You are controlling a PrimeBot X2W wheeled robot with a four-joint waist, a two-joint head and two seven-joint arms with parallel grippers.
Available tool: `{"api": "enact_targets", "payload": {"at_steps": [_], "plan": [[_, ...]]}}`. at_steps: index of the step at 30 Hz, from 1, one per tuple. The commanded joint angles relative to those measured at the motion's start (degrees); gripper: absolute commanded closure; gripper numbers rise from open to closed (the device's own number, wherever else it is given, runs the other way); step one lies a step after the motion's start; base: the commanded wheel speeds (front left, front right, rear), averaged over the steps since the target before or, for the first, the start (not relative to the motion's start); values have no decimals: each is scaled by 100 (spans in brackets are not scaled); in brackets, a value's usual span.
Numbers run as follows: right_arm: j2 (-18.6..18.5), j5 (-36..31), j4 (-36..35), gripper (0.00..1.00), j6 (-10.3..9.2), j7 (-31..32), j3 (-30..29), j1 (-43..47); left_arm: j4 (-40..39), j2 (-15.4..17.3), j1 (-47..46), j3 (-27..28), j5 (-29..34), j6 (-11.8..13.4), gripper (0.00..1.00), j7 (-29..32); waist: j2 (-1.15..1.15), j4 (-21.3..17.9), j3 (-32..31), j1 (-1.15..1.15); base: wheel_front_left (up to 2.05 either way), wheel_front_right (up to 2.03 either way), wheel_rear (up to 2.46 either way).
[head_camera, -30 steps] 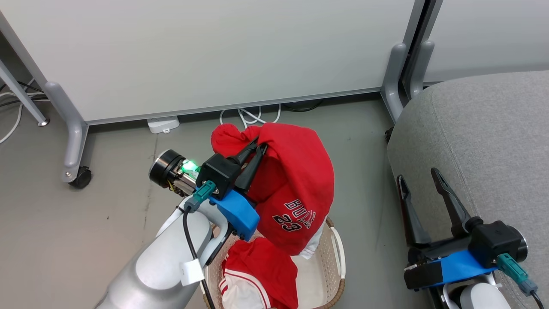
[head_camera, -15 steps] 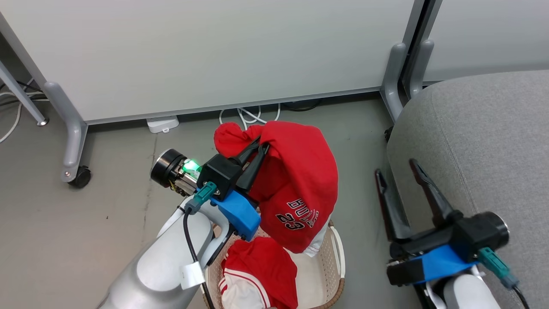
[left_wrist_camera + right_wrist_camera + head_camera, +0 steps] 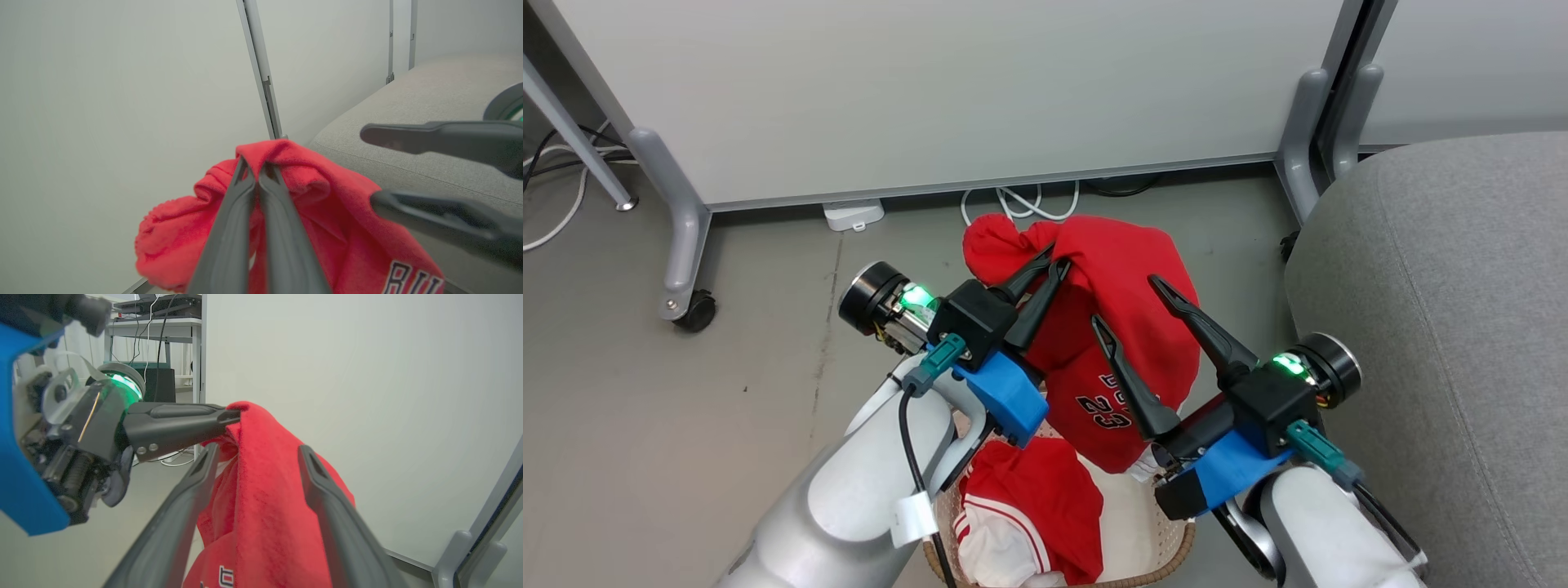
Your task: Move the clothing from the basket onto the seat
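One red jersey (image 3: 1123,253) pinched by left gripper (image 3: 1058,256), right gripper (image 3: 1126,300) spread wide just beside it

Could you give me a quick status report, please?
Left gripper shut on the jersey, hanging over the basket. Right gripper open, jaws either side of the jersey. Second garment in the basket. That gripper sits between jersey and seat.

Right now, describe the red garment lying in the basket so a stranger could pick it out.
Beside the big grey seat, a cream basket with a brown woven rim stands on the floor. The garment lies crumpled inside it, red with white-and-red striped trim. Unlike the red jersey marked 23, which hangs above from the shut left gripper, nothing holds it.
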Motion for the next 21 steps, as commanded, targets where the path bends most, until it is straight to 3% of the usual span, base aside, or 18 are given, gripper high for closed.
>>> {"api": "enact_targets", "payload": {"at_steps": [1, 12, 13, 14, 21], "plan": [[-15, -68, 181, 0, 0, -22, 72, -188, -39, -31, -98, -1, 52, -8, 100, -27, 0, 55, 45, -1, 0, 0, 0], [-13, -426, 1472, 0, 0, -23, 129, -965, -238, -188, -182, -107, 168, -60, 100, -27, 0, 294, 166, -1, 0, 0, 0], [-14, -384, 1561, 60, 0, -24, 118, -996, -249, -197, -179, -113, 176, -61, 100, -27, 0, 308, 163, -1, 0, 0, 0], [-12, -338, 1611, 100, 0, -24, 110, -1036, -250, -204, -174, -118, 182, -67, 100, -27, 0, 318, 158, -1, 0, 0, 0], [-12, -112, 1718, 100, 0, -23, 103, -1047, -244, -213, -134, -95, 197, -94, 100, -27, 0, 330, 114, -1, 0, 0, 0]]}}
